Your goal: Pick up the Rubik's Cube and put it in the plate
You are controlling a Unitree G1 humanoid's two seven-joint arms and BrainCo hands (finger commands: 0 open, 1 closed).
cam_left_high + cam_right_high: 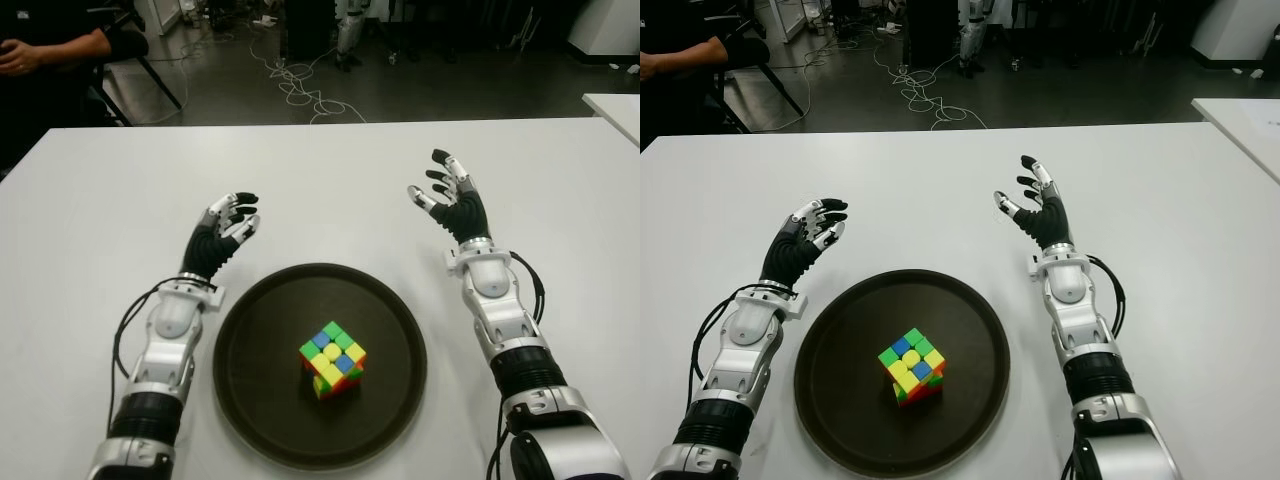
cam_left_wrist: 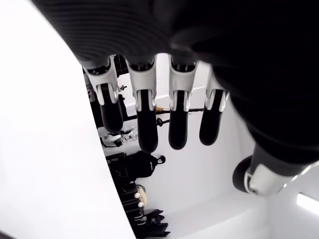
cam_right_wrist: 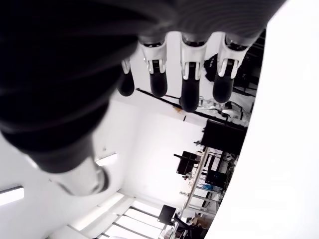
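Note:
A multicoloured Rubik's Cube (image 1: 332, 359) sits inside the round dark plate (image 1: 250, 340), a little right of its middle, on the white table (image 1: 320, 170). My left hand (image 1: 228, 226) shows beyond the plate's left rim, fingers relaxed and holding nothing. My right hand (image 1: 448, 196) is beyond the plate's right rim, fingers spread and empty. In the left wrist view the fingers (image 2: 148, 130) extend with nothing between them. In the right wrist view the fingers (image 3: 191, 97) are likewise spread and bare.
A person's arm (image 1: 50, 50) shows at the far left beyond the table, seated by a chair. Cables (image 1: 300, 85) lie on the dark floor behind the table. Another white table edge (image 1: 615, 105) stands at the right.

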